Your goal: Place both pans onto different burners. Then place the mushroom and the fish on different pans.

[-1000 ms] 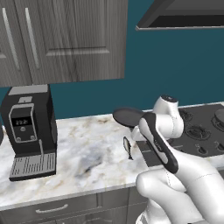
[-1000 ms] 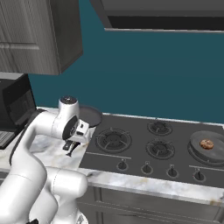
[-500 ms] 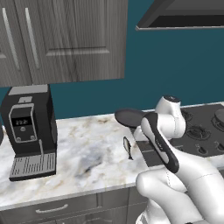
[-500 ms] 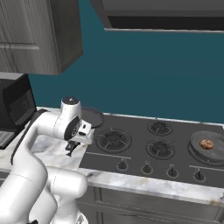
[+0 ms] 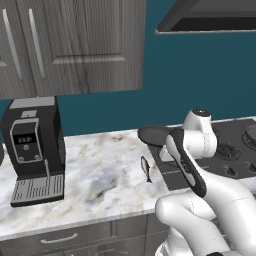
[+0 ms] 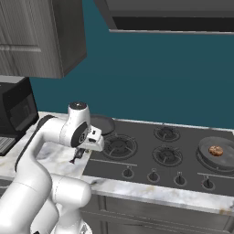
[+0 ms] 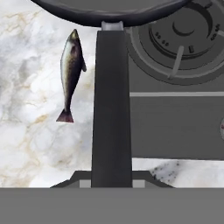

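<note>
Fish [image 7: 71, 72] beside pan handle [image 7: 111, 109]

Near pan [image 7: 109, 11]: bowl running off the hand view's top edge, handle's near end passing out of sight at the bottom, so finger contact is not showing. In the left base view the arm is covering part of this pan [image 5: 152, 134] and the cooktop's [image 5: 235, 150] near corner. Gripper [image 6: 78, 155] lying largely behind the wrist; jaw state not readable
</note>
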Motion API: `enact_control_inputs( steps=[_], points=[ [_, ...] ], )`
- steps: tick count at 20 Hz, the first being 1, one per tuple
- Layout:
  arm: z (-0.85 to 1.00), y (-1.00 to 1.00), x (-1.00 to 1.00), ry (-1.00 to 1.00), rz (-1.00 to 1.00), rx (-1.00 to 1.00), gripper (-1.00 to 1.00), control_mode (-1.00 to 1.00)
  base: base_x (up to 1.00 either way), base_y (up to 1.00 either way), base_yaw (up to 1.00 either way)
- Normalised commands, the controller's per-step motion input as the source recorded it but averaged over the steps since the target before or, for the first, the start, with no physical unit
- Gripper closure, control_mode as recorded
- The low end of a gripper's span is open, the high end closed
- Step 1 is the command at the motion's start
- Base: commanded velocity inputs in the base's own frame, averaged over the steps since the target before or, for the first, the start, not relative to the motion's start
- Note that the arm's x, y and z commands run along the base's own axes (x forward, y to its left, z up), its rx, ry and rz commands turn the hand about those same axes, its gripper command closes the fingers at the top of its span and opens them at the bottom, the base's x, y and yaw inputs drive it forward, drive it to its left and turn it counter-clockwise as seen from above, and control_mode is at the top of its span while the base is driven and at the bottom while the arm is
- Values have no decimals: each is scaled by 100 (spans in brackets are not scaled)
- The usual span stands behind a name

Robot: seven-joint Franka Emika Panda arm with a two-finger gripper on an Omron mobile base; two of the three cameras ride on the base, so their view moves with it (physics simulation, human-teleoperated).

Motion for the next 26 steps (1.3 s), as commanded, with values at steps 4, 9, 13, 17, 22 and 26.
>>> enact_control_inputs(
  steps=[4,9,13,17,22,26],
  points=[
    [0,-34,-1,0,0,-5,100,-100,0,0,0],
    [-4,-35,-3,0,0,-5,100,-100,0,0,0],
    [-9,-29,-4,0,0,-5,100,-100,0,0,0],
    [-12,-25,-3,0,0,-6,100,-100,0,0,0],
    [-16,-18,-1,0,0,-6,100,-100,0,0,0],
    [-18,-8,0,0,0,-7,100,-100,0,0,0]
  ],
)
